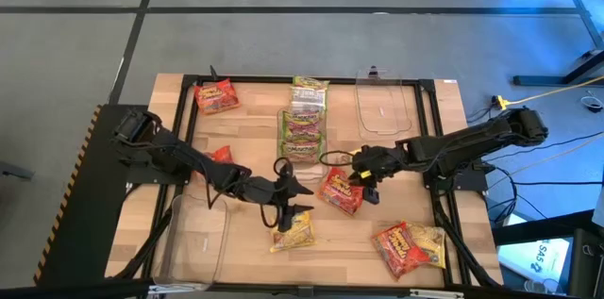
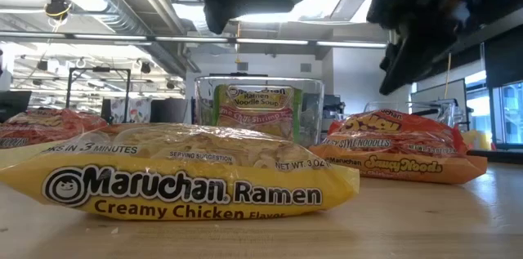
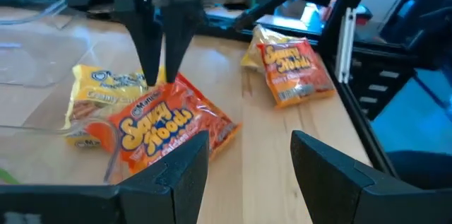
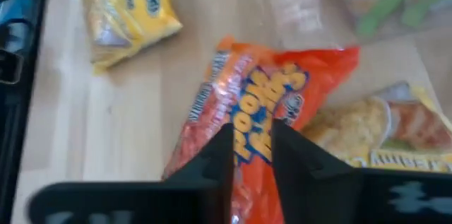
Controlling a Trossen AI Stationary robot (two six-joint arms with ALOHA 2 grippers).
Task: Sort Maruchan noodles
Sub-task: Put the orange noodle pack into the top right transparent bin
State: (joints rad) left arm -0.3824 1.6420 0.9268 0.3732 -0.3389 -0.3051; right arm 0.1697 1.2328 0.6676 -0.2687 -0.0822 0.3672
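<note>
A red Saucy Noods packet (image 1: pixel 342 191) (image 3: pixel 169 126) (image 4: pixel 265 121) lies mid-table, and my right gripper (image 1: pixel 361 179) (image 4: pixel 253 146) hovers above it, slightly open. A yellow packet (image 4: pixel 378 131) lies partly beneath the red one. My left gripper (image 1: pixel 288 200) (image 3: pixel 251 174) hovers open just to its left, above a yellow Creamy Chicken packet (image 1: pixel 294 231) (image 2: pixel 180 181), touching nothing. Green packets (image 1: pixel 302 122) sit in a clear bin at the far side. Other packets are a red one at the far left (image 1: pixel 215 98), a red one under the left arm (image 1: pixel 219 156), and a red and yellow pair (image 1: pixel 408 247) (image 3: pixel 289 68) near the right corner. My right gripper holds its two fingers above the red packet's middle (image 4: pixel 254 133), slanting down from the table's right. The fingers would close across the packet's width. The packet's lower side rests flat on the table (image 2: pixel 400 169).
An empty clear bin (image 1: pixel 385 108) stands at the far right, and another clear bin (image 1: pixel 198 235) lies at the near left beside the left arm. A black frame (image 1: pixel 444 214) borders the table. Bare wood shows between the red packet and the near-right pair.
</note>
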